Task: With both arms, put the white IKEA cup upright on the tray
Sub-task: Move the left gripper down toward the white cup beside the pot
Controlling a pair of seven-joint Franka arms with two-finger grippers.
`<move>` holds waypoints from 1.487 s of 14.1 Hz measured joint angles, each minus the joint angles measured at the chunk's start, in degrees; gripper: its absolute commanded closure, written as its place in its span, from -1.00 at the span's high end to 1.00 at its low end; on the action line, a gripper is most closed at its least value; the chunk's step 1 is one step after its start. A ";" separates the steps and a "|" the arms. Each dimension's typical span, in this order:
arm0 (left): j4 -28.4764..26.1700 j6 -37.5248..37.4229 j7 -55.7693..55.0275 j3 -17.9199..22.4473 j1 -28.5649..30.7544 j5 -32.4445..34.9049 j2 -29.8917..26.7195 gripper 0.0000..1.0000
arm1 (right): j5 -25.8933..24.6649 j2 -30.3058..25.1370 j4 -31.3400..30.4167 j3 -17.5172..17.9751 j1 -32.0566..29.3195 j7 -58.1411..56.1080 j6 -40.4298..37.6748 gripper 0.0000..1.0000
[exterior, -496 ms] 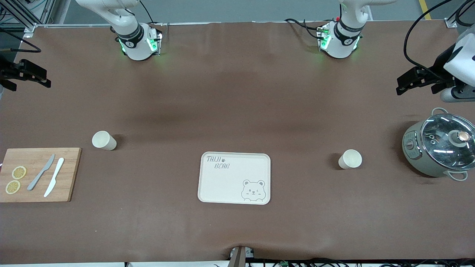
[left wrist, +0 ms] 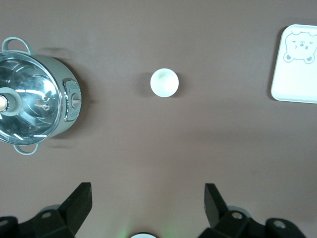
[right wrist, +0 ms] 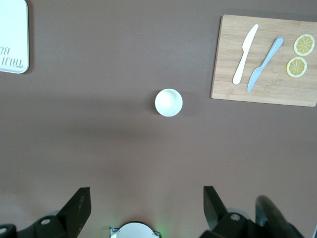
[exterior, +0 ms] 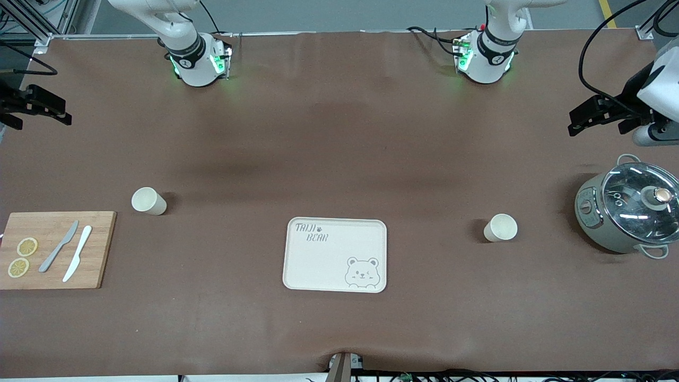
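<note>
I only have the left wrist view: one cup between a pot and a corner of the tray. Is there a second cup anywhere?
Observer: Yes, a second cup stands mouth up toward the right arm's end of the table, beside a cutting board.
Operator: What is on that board?
Observer: A grey knife, a white knife and two lemon slices.
Operator: Where is the right end effector?
Observer: The right end effector hangs open and holding nothing over the table's edge at the right arm's end.
</note>
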 measured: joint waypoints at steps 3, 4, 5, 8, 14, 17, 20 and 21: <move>-0.01 0.00 0.00 0.05 0.18 0.88 0.54 1.00 | 0.00 0.03 -0.02 0.00 -0.06 0.00 -0.01 1.00; -0.05 0.17 0.00 0.05 0.19 1.01 1.02 1.00 | 0.00 0.07 -0.04 0.00 -0.06 0.00 -0.01 1.00; -0.21 0.97 0.00 0.07 0.23 1.17 1.71 1.00 | 0.00 0.11 -0.06 0.00 -0.07 0.00 -0.01 1.00; -2.66 7.47 0.00 0.15 1.18 1.37 4.16 1.00 | 0.00 0.22 -0.10 -0.01 -0.14 0.00 -0.01 1.00; -12.25 21.98 0.00 0.20 2.43 1.39 9.68 1.00 | -0.05 1.50 -0.10 -0.09 -0.17 0.00 0.40 1.00; -19.41 32.14 0.00 0.17 2.40 1.39 10.95 1.00 | -0.11 2.38 -0.02 -0.16 -0.23 0.00 0.59 1.00; -25.97 39.43 0.00 0.16 2.40 1.39 11.20 1.00 | -0.30 3.74 0.01 -0.26 -0.29 0.00 0.66 1.00; -27.78 41.94 0.00 0.13 2.39 1.39 11.21 1.00 | -0.51 4.51 0.01 -0.26 -0.28 0.00 0.68 1.00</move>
